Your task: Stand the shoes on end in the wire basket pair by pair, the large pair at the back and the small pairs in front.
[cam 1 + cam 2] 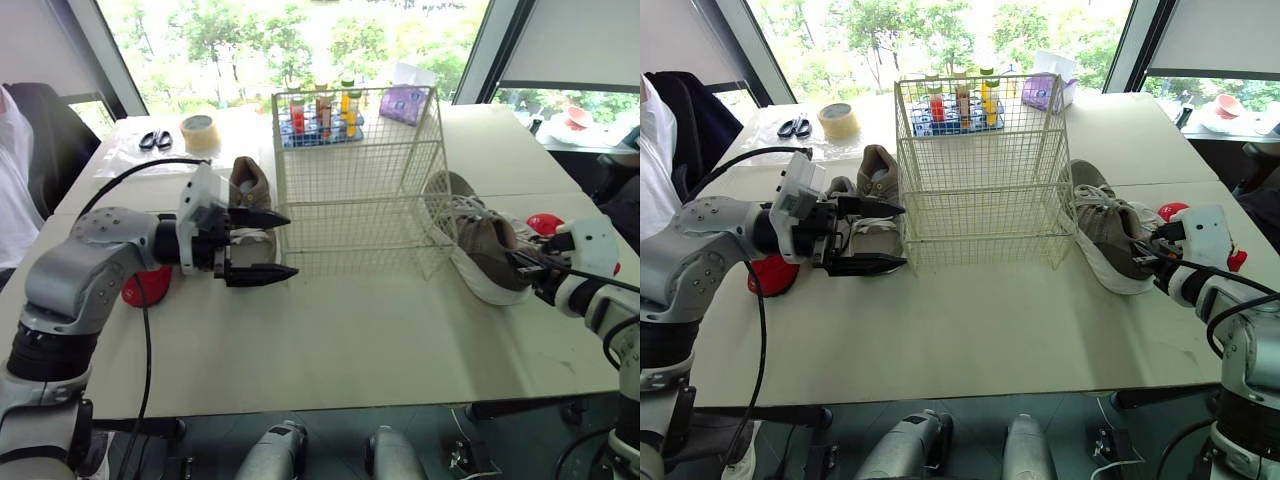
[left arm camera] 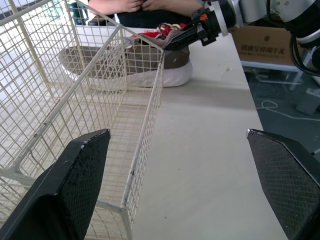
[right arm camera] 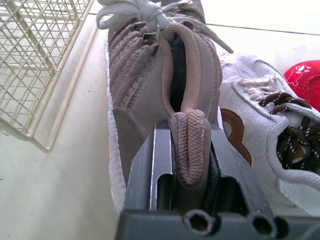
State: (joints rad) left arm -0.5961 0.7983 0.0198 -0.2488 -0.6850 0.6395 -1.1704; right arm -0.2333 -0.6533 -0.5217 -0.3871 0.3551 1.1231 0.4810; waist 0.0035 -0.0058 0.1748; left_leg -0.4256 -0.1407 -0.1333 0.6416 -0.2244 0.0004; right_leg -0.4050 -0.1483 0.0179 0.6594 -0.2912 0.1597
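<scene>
I am working at a pale table (image 1: 380, 340) with an empty wire basket (image 1: 350, 200) standing in the middle. My right gripper (image 3: 187, 130) is clamped on the soft heel collar of a large taupe shoe (image 1: 475, 240), which lies on its sole just beside the basket's right wall. A small white shoe (image 3: 250, 135) and a red shoe (image 3: 305, 75) lie close against it. My left gripper (image 1: 290, 244) hovers with its fingers wide apart near the basket's left wall, in front of the matching taupe shoe (image 1: 248, 185).

The pinch holds only a fold of knit fabric, so I judge the heavy shoe may swing or slip free when lifted. Its toe or loose laces could catch the wire rim and drag the light basket.
</scene>
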